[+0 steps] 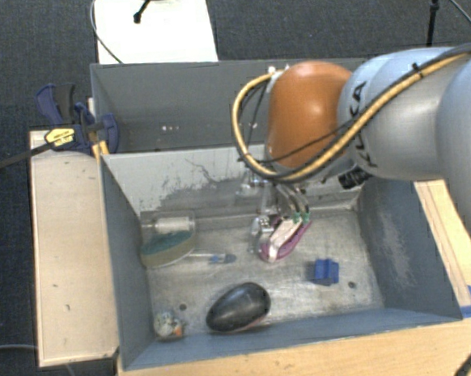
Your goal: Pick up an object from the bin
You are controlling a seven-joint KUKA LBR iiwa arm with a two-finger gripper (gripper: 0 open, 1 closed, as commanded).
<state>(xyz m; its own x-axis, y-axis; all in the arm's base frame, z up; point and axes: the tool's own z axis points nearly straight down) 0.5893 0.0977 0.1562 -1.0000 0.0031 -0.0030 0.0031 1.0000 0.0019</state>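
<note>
My gripper (265, 231) hangs over the middle of the bin, below the orange wrist cover. A purple and white oblong thing (283, 239) lies tilted right at its fingertips, touching or between them. A small blue block (324, 272) rests on the floor to the lower right of the gripper. A dark oval stone-like thing (237, 306) lies near the front wall, below the gripper.
At the left lie a round green-rimmed dish brush with a clear handle (169, 247) and a small mottled ball (168, 325) in the front left corner. The arm covers the bin's back right part.
</note>
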